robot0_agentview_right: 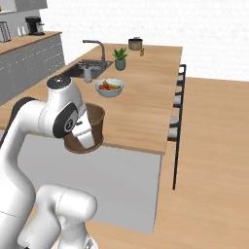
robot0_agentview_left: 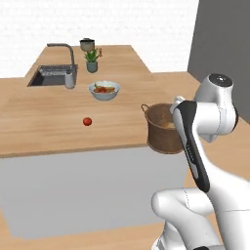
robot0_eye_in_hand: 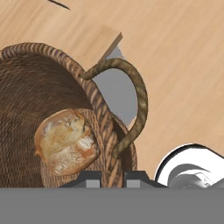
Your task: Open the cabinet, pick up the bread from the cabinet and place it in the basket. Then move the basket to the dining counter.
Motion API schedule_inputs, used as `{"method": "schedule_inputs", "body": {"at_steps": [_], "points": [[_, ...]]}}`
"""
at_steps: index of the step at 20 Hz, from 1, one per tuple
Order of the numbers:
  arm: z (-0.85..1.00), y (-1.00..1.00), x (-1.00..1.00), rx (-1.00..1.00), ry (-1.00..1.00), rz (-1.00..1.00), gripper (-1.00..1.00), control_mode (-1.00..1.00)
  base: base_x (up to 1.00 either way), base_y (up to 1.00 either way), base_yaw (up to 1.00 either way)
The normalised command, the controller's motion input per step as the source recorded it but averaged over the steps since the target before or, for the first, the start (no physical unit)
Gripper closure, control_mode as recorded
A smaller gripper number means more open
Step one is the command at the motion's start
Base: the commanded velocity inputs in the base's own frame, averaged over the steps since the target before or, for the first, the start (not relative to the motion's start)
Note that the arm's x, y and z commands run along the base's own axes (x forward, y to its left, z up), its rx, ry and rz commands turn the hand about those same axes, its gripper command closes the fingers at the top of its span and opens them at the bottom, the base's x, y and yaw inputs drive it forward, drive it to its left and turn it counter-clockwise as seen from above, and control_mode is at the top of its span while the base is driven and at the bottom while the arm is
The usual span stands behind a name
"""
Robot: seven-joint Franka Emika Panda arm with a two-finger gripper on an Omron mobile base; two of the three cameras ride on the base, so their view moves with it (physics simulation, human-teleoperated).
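Two finger tips of the gripper sit close together at the bottom of the hand view, straddling the basket rim wall just below its loop handle; they look clamped on the rim, tho the contact itself is cut off by the frame edge. Bread lies inside the basket, against the inner wall at abt 8 o'clock from the handle, touching the weave.

Left base view: basket sits at the near edge of the dining counter, at abt 4 o'clock from the blue fruit bowl; the arm's forearm covers its right side. Bit of golden bread shows inside. Red tomato lies loose on the top at abt 9 o'clock from the basket, well apart. Sink w/ tap at abt 10 o'clock from the bowl; potted plant and dark pot at abt 12.

Right base view: basket is partly hidden behind the arm's wrist and gripper, at the counter's near edge; can't tell if its base rests on the wood or overhangs. Bowl at abt 12 o'clock from it. Stools line the counter's right side.
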Motion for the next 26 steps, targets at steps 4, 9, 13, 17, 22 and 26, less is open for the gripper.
{"method": "schedule_inputs", "body": {"at_steps": [4,9,13,17,22,26], "points": [[0.00,0.00,0.00,0.00,0.00,0.00,1.00,1.00,0.68,-0.76,-0.10],[0.00,0.00,0.00,0.00,0.00,0.00,1.00,1.00,0.69,-0.28,-0.24],[0.00,0.00,0.00,0.00,0.00,0.00,1.00,1.00,0.68,0.02,-0.27],[0.00,0.00,0.00,0.00,0.00,0.00,1.00,1.00,0.69,0.03,-0.02],[0.00,0.00,0.00,0.00,0.00,0.00,1.00,1.00,0.49,0.00,0.04],[-0.09,0.00,0.66,0.02,0.00,0.07,1.00,-1.00,0.13,0.00,0.02]]}}
